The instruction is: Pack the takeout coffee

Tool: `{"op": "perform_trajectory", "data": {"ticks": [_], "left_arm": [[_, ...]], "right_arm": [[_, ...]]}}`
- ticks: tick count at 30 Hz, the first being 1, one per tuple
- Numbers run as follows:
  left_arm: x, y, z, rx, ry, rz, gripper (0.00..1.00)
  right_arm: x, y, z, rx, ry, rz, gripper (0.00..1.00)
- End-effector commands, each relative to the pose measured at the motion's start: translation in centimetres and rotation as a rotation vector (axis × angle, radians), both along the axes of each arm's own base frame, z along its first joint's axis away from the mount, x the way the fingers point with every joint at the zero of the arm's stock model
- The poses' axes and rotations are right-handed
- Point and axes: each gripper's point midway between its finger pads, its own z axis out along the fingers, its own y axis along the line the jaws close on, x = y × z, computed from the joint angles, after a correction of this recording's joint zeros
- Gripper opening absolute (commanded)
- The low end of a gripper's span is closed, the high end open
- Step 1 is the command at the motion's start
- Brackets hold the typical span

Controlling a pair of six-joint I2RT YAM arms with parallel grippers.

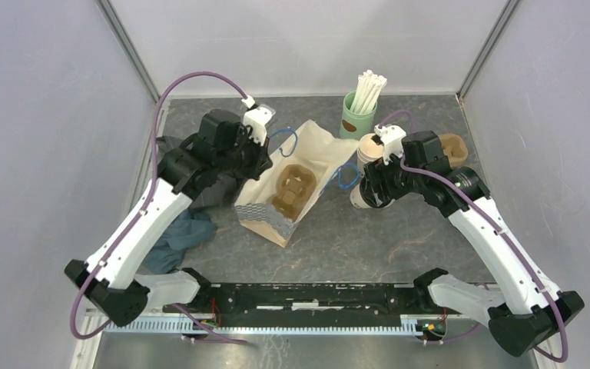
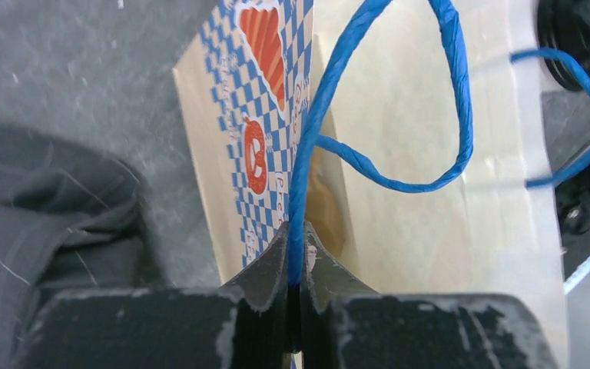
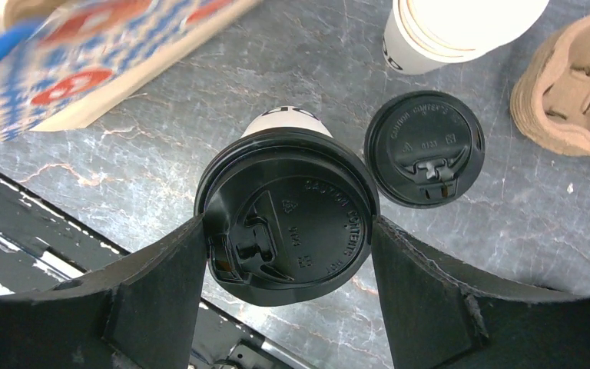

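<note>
Loading step: left tool (image 2: 298,231) clenched on the handle (image 2: 319,131) steadies the bag (image 1: 315,146) mid-bench, right tool (image 3: 288,227) grasps a lidded cup (image 3: 315,200) just right of centre, which next needs carrying upright into the bag.

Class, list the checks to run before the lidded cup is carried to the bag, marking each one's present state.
1. Left hand shut on the blue twisted-paper handle of the brown paper bag: ok.
2. Bag mouth open, brown pulp carrier showing inside: ok.
3. The round black plastic lid sits on the small white paper cup: ok.
4. Right hand closed against both sides of that lid: ok.
5. Grip firm enough to lift: cannot tell.
</note>
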Motion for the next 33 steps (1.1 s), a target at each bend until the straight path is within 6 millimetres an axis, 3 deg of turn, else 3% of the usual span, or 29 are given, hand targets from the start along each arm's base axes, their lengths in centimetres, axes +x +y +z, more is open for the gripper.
{"op": "perform_trajectory", "data": {"ticks": [1, 7, 8, 12, 13, 14, 15, 17, 20, 21, 26, 33], "left_arm": [[-0.4, -0.9, 3.0, 0.044, -0.27, -0.262, 0.06], [1.4, 0.5, 0.8, 0.136, -0.228, -0.167, 0.08], [2.1, 1.1, 0.9, 0.142, -0.215, -0.096, 0.13], [4.1, 3.8, 2.7, 0.123, -0.122, 0.259, 0.75], [4.3, 4.5, 4.8, 0.074, -0.117, 0.362, 0.84], [4.0, 5.0, 4.7, 0.068, -0.072, 0.421, 0.93], [3.7, 5.2, 6.9, 0.014, -0.068, 0.466, 0.99], [2.5, 6.1, 8.6, -0.042, -0.017, 0.56, 1.0], [-0.9, 7.9, 8.9, -0.121, 0.126, 0.721, 1.0], [-2.0, 8.4, 8.4, -0.132, 0.175, 0.765, 1.0], [-7.5, 6.9, 4.7, -0.281, 0.455, 0.786, 1.0], [-8.3, 8.1, 0.3, -0.204, 0.518, 0.882, 1.0]], "right_arm": [[0.6, 1.1, 3.5, 0.072, -0.107, 0.048, 0.76], [0.6, 0.9, 4.7, 0.073, -0.125, 0.039, 0.75], [0.6, 0.8, 4.8, 0.07, -0.127, 0.036, 0.75], [0.8, 0.3, 5.7, 0.061, -0.15, 0.009, 0.75], [0.9, 0.1, 6.0, 0.056, -0.155, -0.004, 0.75], [1.1, -0.2, 6.2, 0.051, -0.161, -0.02, 0.75], [1.2, -0.5, 6.5, 0.041, -0.167, -0.039, 0.75], [1.5, -1.1, 6.9, 0.021, -0.176, -0.075, 0.75], [2.0, -2.0, 7.5, -0.01, -0.199, -0.116, 0.75], [2.1, -2.2, 7.6, -0.018, -0.205, -0.121, 0.75], [2.5, -2.1, 7.9, -0.023, -0.224, -0.114, 0.75], [2.6, -2.0, 7.6, -0.016, -0.228, -0.112, 0.75]]}}
